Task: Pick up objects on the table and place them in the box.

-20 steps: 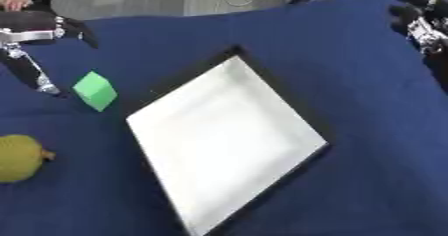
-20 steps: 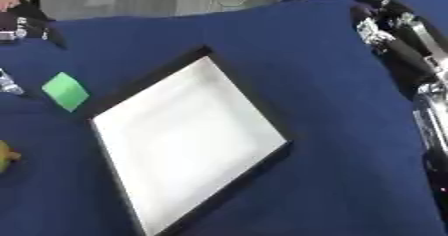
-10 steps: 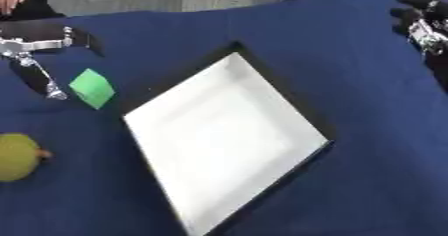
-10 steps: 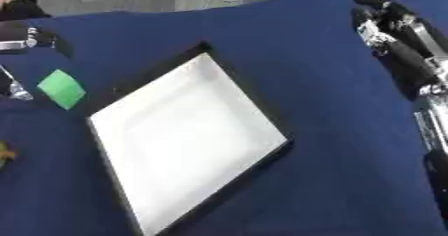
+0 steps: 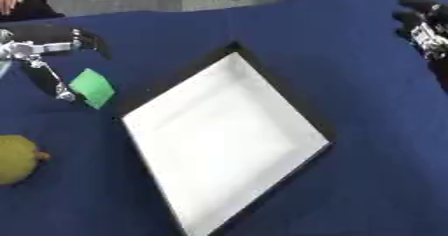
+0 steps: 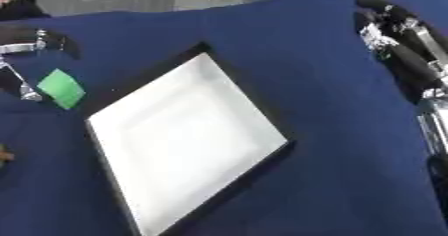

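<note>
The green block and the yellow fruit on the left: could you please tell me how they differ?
The green block is flat-faced and angular; the yellow fruit is rounded. The block lies farther up the table, right beside the left hand; the fruit sits nearer, at the view's edge, partly cut off. Both rest on the blue cloth, outside the white box.

We see the yellow-green fruit (image 5: pixel 16 158) cut by the left edge; the left hand (image 5: pixel 39 47) runs off that edge too; the right hand (image 6: pixel 394 35) blurs, its fingers unreadable.
</note>
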